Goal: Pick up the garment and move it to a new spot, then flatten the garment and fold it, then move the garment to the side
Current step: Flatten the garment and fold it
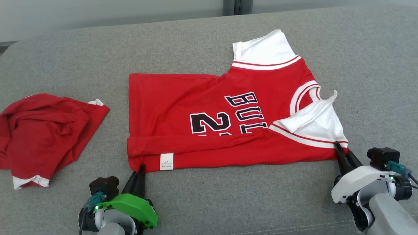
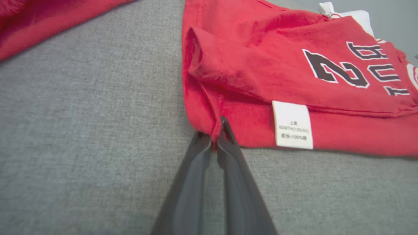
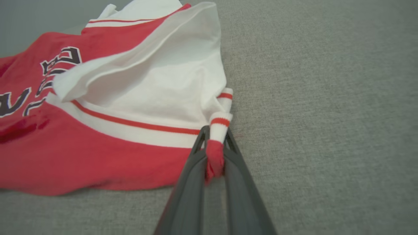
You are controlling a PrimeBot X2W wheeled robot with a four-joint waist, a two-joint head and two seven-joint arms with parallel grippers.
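Down on the grey couch (image 1: 228, 199), red jersey (image 1: 196, 107) spread mid-cushion, near edge rolled over. Clamped shut on both near corners: left gripper (image 1: 141, 167) on a sliver of hem, right gripper (image 1: 338, 147) on the striped cuff. Could lose that thin hem pinch on the lift, or drag the loose white sleeve (image 1: 313, 120) into a crease.

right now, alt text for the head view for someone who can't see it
A red jersey with white sleeves lies partly folded on a grey cushion, its near edge pinched at both corners by the left end effector and right end effector. A crumpled red garment lies to its left.
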